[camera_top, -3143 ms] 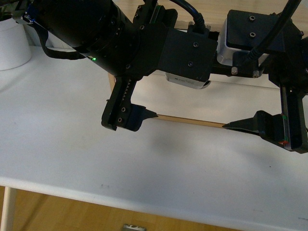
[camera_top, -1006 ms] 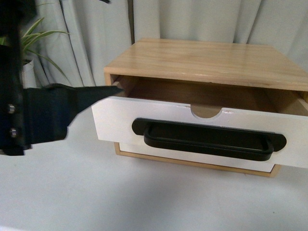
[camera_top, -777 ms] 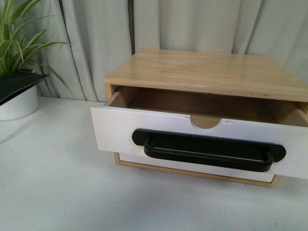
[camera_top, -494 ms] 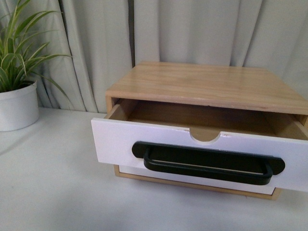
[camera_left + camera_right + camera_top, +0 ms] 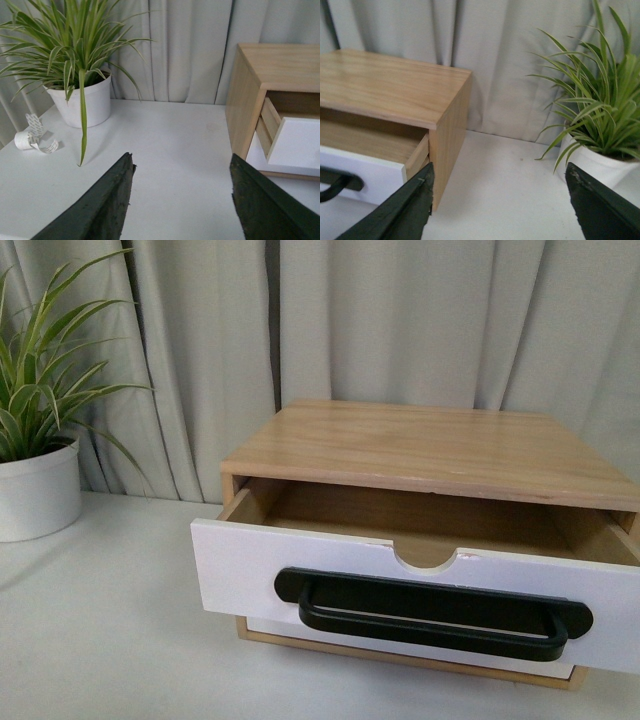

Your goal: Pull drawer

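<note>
The drawer [image 5: 245, 555] stands partly pulled out of a light wood cabinet [image 5: 430, 445]. It has a white front, a long black bar handle [image 5: 432, 613] and a half-round notch in its top edge. Neither gripper shows in the front view. My left gripper [image 5: 182, 157] is open with nothing between its fingers; it hangs over the white table to the left of the cabinet, with the drawer [image 5: 300, 145] off to one side. My right gripper [image 5: 499, 167] is open and holds nothing; it is by the cabinet's right side, near the drawer [image 5: 367, 172].
A potted plant in a white pot [image 5: 38, 490] stands left of the cabinet, with a tape roll [image 5: 29, 138] beside it. Another potted plant [image 5: 602, 167] stands to the right. Grey curtains hang behind. A plain white front [image 5: 300, 632] sits under the drawer.
The black arms and grippers that filled the front view have gone out of it. The drawer is still pulled out, and the view has shifted slightly.
</note>
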